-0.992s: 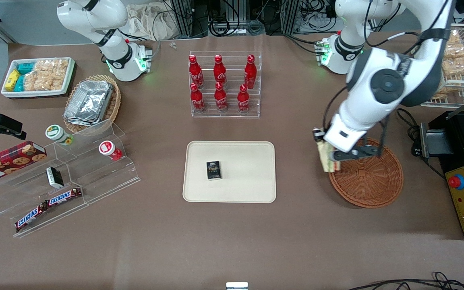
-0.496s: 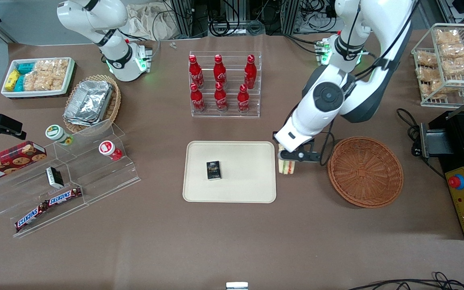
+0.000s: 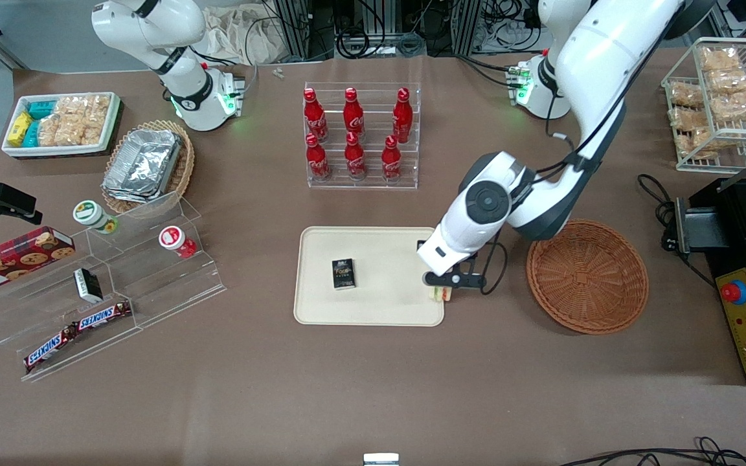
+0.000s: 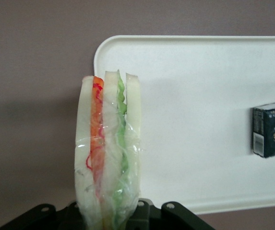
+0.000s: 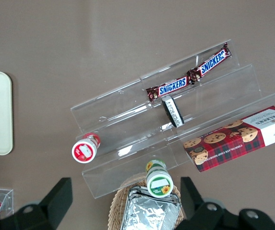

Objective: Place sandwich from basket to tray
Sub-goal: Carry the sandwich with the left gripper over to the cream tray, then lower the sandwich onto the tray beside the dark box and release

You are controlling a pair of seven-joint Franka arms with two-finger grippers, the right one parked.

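I've carried the sandwich [image 3: 438, 294] clear of the basket [image 3: 588, 277]; my claw [image 3: 441, 285], clamped on it, now hangs over the tray [image 3: 379, 304] edge, ready for lowering.

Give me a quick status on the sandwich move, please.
Pincer shut on sandwich, over the tray edge nearest the basket. Basket empty. Small dark box on tray, apart from the sandwich.

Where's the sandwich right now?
The sandwich hangs in the left arm's gripper, above the tray's corner nearest the basket, which sits empty beside it.
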